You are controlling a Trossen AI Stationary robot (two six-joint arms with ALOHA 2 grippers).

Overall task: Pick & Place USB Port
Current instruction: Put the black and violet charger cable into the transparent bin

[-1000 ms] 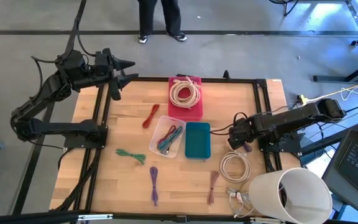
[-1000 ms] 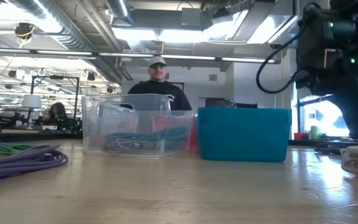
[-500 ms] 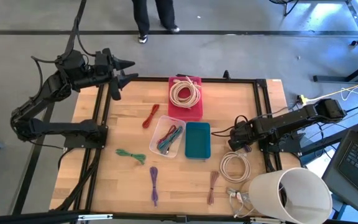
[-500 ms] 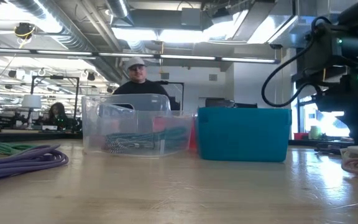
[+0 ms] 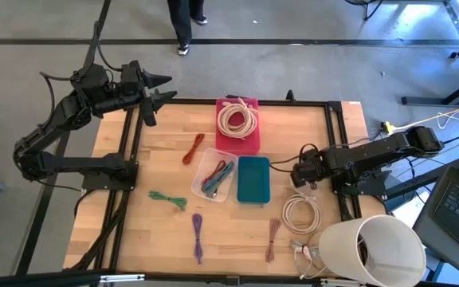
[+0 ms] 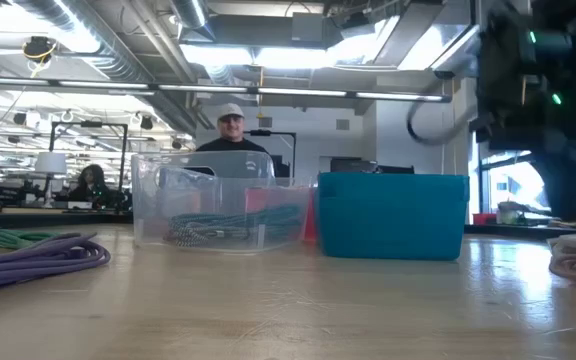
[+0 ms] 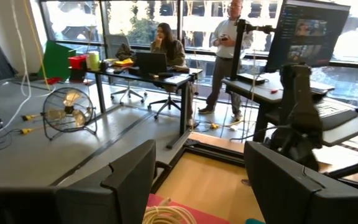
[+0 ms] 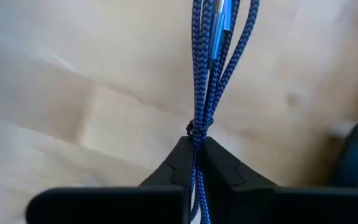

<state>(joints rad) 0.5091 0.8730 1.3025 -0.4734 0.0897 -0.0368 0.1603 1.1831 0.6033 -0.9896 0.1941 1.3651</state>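
1. closure is the change: the right gripper (image 8: 197, 163), which stood wide a second ago just right of the teal rectangular plastic bin (image 5: 253, 179), is now clenched on a bundled dark-blue braided usb cable (image 8: 211, 68).
2. the right wrist view shows the strands of that cable pinched between the two dark fingers (image 8: 174, 163), running forward from the tips over the pale wooden tabletop (image 8: 73, 74), with a silver plug sleeve among the strands ahead of the tips.
3. in the high view the right gripper (image 5: 300, 175) sits low on the table, closer to the teal bin than half a second ago; the coiled white cable (image 5: 300, 213) lies near it on the side toward the table's front edge.
4. whether the blue cable has left the wood cannot be told from these views.
5. judgement: the pick phase looks complete, so what remains is lift and carry to a bin; a thin bundle held near its tie may sag or swing.
6. the left gripper (image 5: 156, 90) hangs spread open and empty, well away at the far left corner, as it did a second ago.
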